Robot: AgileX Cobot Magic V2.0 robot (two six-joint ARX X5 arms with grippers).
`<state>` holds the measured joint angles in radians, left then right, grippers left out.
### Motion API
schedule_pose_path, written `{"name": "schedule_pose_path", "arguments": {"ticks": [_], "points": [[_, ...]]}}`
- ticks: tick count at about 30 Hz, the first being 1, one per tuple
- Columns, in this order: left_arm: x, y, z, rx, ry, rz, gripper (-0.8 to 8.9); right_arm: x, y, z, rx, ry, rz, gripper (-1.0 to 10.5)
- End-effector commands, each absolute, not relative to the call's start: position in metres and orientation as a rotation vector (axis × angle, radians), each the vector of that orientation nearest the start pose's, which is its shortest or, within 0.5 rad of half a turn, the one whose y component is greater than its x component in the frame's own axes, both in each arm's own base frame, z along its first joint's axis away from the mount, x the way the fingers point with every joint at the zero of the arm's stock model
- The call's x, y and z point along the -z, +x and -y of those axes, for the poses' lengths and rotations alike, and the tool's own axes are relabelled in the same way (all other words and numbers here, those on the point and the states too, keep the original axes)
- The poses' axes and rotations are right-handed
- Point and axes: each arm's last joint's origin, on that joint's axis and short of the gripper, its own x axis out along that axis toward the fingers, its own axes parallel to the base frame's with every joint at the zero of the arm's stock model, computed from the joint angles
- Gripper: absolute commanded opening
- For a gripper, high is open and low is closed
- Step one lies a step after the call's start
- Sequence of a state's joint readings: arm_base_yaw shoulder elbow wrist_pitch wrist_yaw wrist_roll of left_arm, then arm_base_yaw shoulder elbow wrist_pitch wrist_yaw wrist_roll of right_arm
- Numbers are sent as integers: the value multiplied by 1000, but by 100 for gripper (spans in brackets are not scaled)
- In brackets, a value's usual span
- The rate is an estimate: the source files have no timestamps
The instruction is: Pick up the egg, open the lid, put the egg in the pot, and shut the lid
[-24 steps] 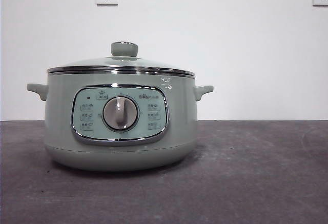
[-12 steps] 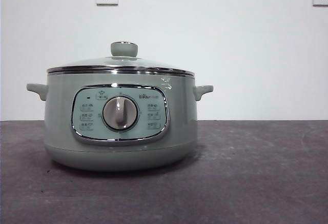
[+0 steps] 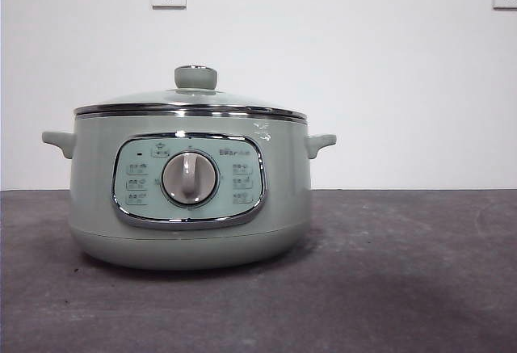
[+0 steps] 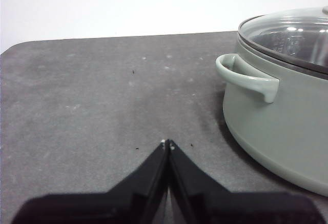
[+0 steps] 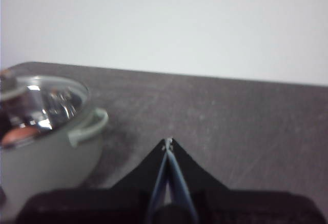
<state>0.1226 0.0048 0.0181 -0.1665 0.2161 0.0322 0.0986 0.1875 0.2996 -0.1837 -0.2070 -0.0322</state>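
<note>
Flanking the lidded pot (image 3: 190,199), both grippers' jaws closed

My left gripper (image 4: 167,144) hangs over bare grey table (image 4: 92,96), jaws pressed together, holding nothing. Beside it sits the pot (image 4: 277,126), lid (image 4: 292,34) seated on top.

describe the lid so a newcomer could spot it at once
Find the big sage-green pot standing on the dark table, the only large thing there. The lid sits closed on top of it: a shallow dome of pale green glass. Its shiny chrome rim and small sage-green knob set it apart from the matte pot body.
</note>
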Motion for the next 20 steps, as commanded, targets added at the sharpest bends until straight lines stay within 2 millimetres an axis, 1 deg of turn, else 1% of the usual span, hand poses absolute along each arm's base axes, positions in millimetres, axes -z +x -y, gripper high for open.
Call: {"name": "schedule_pose_path", "arguments": {"ticks": [1, 2, 5, 8, 11, 16, 18, 20], "points": [[-149, 96, -6, 89, -5, -161, -3, -209, 93, -15, -300, 8, -69, 0], [-149, 96, -6, 89, -5, -161, -3, -199, 93, -15, -299, 13, -76, 0], [-149, 96, -6, 89, -5, -161, -3, -179, 93, -15, -297, 38, -99, 0], [-149, 96, -6, 89, -5, -161, -3, -162, 94, -15, -293, 71, -123, 0], [-149, 96, -6, 89, -5, -161, -3, -150, 95, -15, -288, 102, -167, 0], [-149, 96, -6, 89, -5, -161, -3, -149, 95, -15, -269, 108, -182, 0], [-149, 96, -6, 89, -5, -161, -3, -149, 95, -15, -266, 161, -188, 0], [-149, 96, -6, 89, -5, -161, -3, -149, 95, -15, -264, 176, -185, 0]]}}
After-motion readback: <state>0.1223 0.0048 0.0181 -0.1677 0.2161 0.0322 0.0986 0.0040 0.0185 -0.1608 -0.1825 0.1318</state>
